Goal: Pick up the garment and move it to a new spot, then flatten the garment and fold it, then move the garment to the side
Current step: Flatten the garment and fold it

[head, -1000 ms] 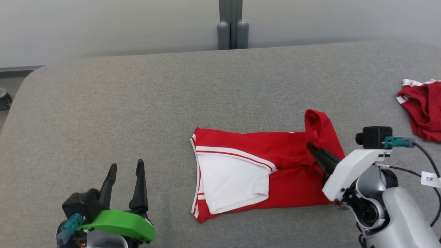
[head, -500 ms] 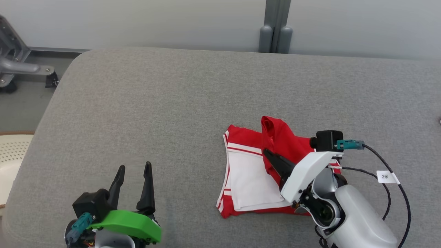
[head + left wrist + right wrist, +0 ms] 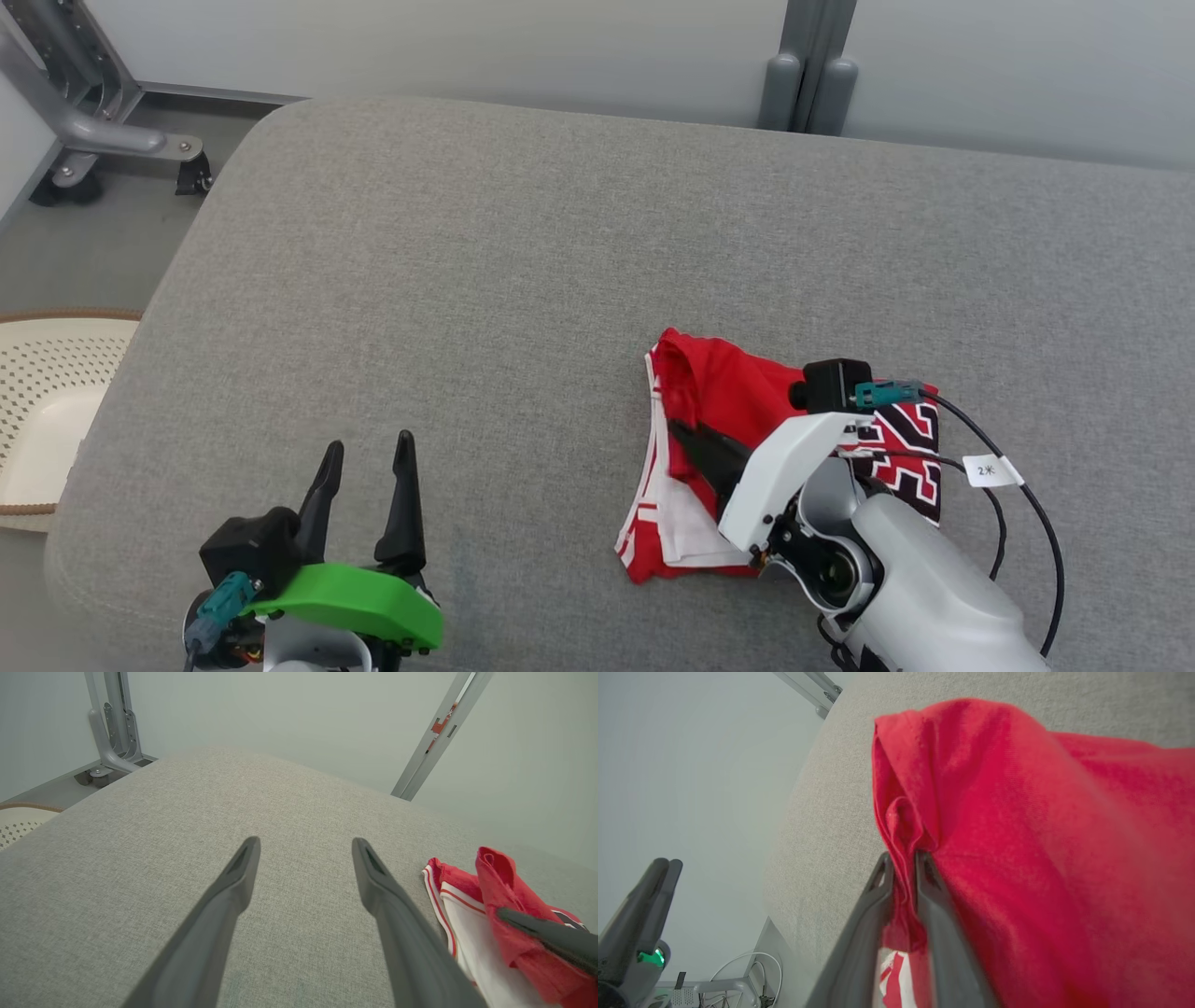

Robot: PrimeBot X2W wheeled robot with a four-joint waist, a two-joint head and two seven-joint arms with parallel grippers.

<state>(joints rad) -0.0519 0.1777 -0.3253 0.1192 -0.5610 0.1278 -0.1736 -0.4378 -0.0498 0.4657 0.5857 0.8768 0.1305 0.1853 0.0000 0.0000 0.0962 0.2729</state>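
The garment [image 3: 719,378], a bright red shirt with white sleeve and striped trim, lies bunched on the grey padded table [image 3: 467,280], right of centre. One end is lifted and doubled over the rest, and black-and-white lettering shows near the wrist. My right gripper [image 3: 674,427] is shut on a raised red fold; the right wrist view shows that cloth [image 3: 1017,812] pinched between the fingertips [image 3: 903,856]. My left gripper [image 3: 364,446] stands open at the lower left, holding nothing, apart from the garment [image 3: 504,891], its fingers [image 3: 306,842] spread over bare fabric.
A cream perforated basket [image 3: 47,392] sits off the table's left edge. A metal frame on casters [image 3: 84,121] stands on the floor at the far left. Two grey posts [image 3: 808,84] rise behind the table. Bare table surface stretches left and far of the garment.
The head camera has turned left. My right gripper has dragged the garment's right end leftwards over the rest, doubling it up and baring the lettering. The left gripper has stayed open.
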